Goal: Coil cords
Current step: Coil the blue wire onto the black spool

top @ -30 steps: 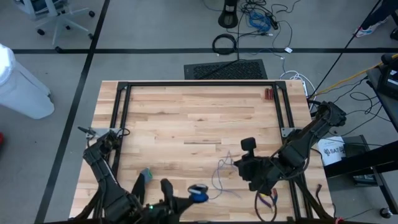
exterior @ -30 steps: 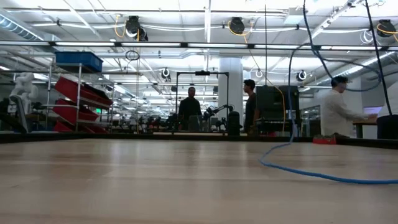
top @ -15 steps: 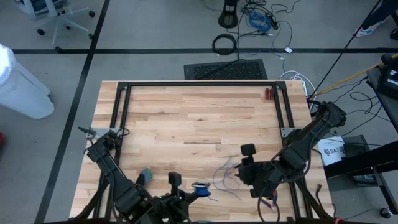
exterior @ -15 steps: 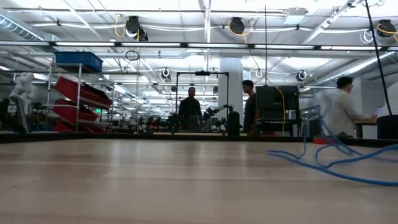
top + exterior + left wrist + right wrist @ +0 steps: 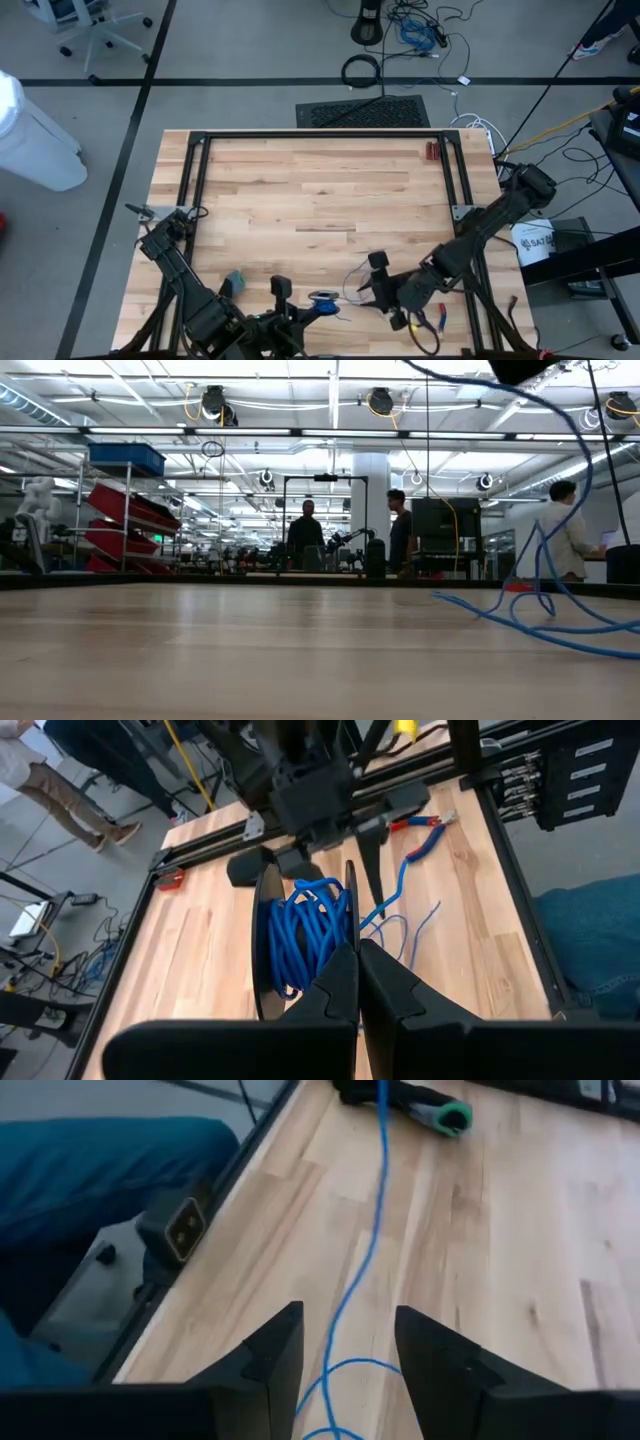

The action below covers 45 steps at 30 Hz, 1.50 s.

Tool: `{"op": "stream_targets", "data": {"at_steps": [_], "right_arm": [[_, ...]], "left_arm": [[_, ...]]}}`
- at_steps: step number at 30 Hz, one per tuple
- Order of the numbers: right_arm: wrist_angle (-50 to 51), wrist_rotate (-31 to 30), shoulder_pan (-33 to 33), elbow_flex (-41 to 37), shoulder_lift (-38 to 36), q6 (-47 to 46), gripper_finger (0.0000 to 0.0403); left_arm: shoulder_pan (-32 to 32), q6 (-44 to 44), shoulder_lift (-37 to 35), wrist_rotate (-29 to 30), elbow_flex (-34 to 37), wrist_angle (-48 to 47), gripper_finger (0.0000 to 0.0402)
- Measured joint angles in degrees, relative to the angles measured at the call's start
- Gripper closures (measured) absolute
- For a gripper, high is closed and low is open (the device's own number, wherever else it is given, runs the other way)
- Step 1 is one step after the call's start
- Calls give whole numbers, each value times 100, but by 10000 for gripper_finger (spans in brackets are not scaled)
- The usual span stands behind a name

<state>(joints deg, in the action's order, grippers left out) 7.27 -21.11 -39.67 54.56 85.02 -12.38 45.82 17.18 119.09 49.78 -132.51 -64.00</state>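
While the left gripper (image 5: 357,982) sits clenched at the near table edge with the coiled blue cord (image 5: 300,935) wound on its spool just ahead, the winding needs steady feed. A little farther out, the right gripper (image 5: 348,1350) stands released over the loose cord tail (image 5: 375,1200); it should re-grasp close to the spool, keeping the strand taut, clear of the red-handled pliers (image 5: 425,828) beyond

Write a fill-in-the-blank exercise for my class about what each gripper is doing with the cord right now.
1. The left gripper is ____ on the spool of blue cord.
2. The right gripper has its fingers ____.
3. The loose cord lying on the table is coloured ____.

Missing words: shut; open; blue
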Motion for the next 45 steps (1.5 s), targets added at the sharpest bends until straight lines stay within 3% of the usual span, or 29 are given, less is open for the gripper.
{"op": "stream_targets", "data": {"at_steps": [8,14,25,29,35,40,45], "right_arm": [[-550,225,267,-266,0,-47,257],[-584,743,340,-268,307,-284,257],[-617,816,601,-263,562,-167,261],[-645,913,600,-259,546,-155,293],[-619,1129,597,-259,546,75,393],[50,1368,470,143,546,213,400],[1272,1163,62,1001,546,204,401]], "left_arm": [[-11,-20,0,75,0,5,402],[-17,-143,0,142,-2,71,402],[-17,-148,-2,146,-2,181,402],[-17,-152,-2,146,-2,183,402],[-17,-316,-2,145,-2,260,402],[-15,-727,-2,144,-2,306,402],[-9,-757,-2,12,61,221,402]]}}
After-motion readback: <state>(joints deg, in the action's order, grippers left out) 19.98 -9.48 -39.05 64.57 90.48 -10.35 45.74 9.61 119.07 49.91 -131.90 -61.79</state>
